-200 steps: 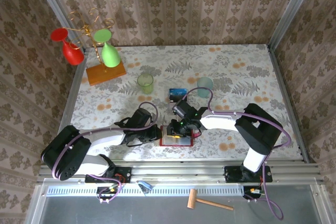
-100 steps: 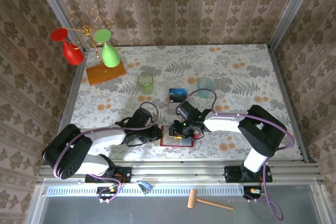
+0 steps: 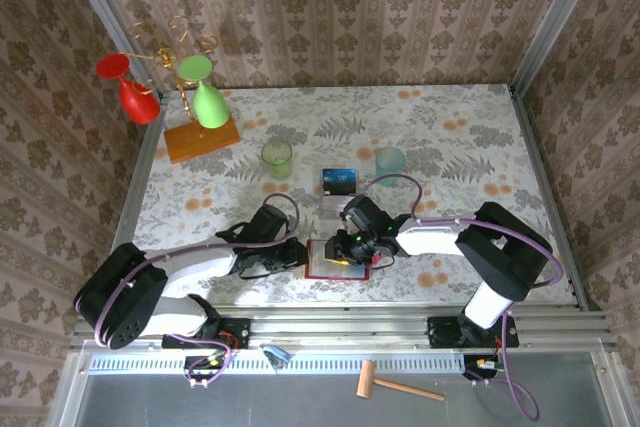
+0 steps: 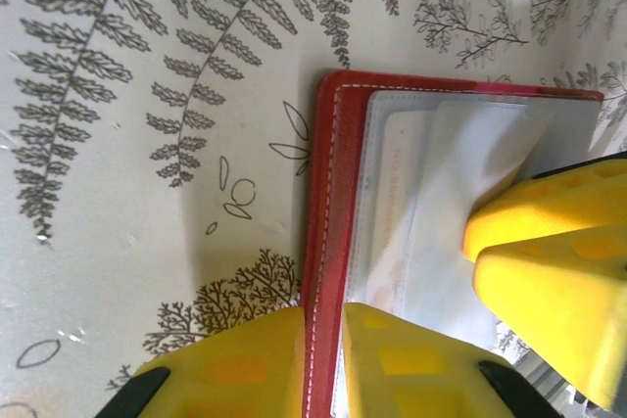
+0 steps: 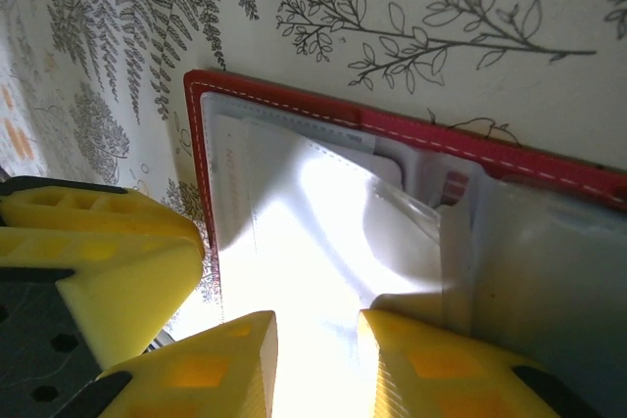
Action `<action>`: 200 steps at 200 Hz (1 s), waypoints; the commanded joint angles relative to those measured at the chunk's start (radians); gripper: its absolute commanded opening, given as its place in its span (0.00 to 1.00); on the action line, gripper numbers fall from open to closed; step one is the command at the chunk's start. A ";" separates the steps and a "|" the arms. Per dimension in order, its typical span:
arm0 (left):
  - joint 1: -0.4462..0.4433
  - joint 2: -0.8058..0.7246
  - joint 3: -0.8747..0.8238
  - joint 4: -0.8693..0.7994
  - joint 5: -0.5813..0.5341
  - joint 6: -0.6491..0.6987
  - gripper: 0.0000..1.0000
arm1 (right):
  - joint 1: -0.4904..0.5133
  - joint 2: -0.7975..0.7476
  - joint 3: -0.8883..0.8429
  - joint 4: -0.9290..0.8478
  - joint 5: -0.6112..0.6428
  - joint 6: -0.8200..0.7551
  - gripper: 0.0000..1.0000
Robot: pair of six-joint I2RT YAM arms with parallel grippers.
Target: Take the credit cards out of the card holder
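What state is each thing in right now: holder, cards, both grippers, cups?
card holder: open, flat on the table
dark blue card: out, lying on the table
pale card: inside the holder
left gripper: slightly open at the holder's red edge
right gripper: down on the open holder, grip unclear
green cup: upright
pale blue cup: upright

The flat red folding wallet (image 4: 325,193) lies open on the table, with 1 pale card (image 4: 390,212) in its clear pocket. The dark blue card (image 3: 338,180) lies flat beyond it.
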 commanded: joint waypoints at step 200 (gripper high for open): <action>-0.037 0.135 0.080 0.146 0.073 -0.135 0.26 | -0.063 0.033 -0.187 0.285 -0.070 0.077 0.28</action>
